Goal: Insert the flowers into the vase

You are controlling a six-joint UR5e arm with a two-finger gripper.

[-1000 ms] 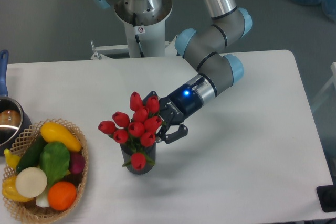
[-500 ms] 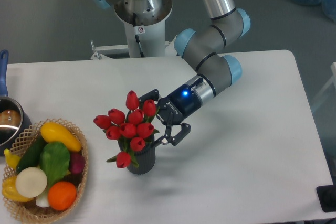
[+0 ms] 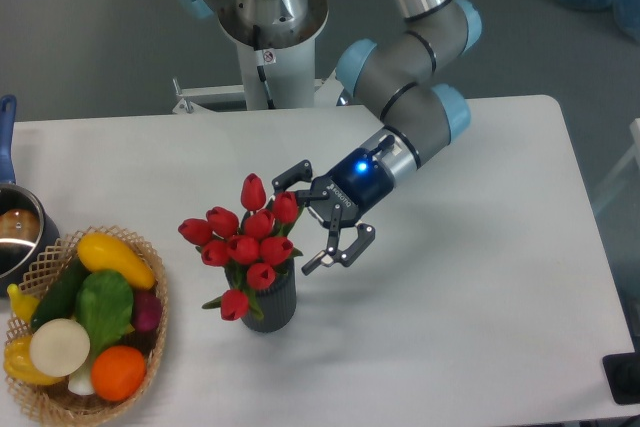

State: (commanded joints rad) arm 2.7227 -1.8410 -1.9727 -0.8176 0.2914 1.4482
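The flowers (image 3: 243, 244) sit in the vase (image 3: 266, 299); the end effector (image 3: 312, 218), fingers apart beside it, could snag a bud

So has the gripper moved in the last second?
Yes. The gripper has opened and backed off to the right, away from the flowers in the vase.

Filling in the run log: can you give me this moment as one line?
phase: release | tulip bunch: standing in ribbed grey vase | gripper: open, fingers beside the buds, not holding them | arm: right of vase
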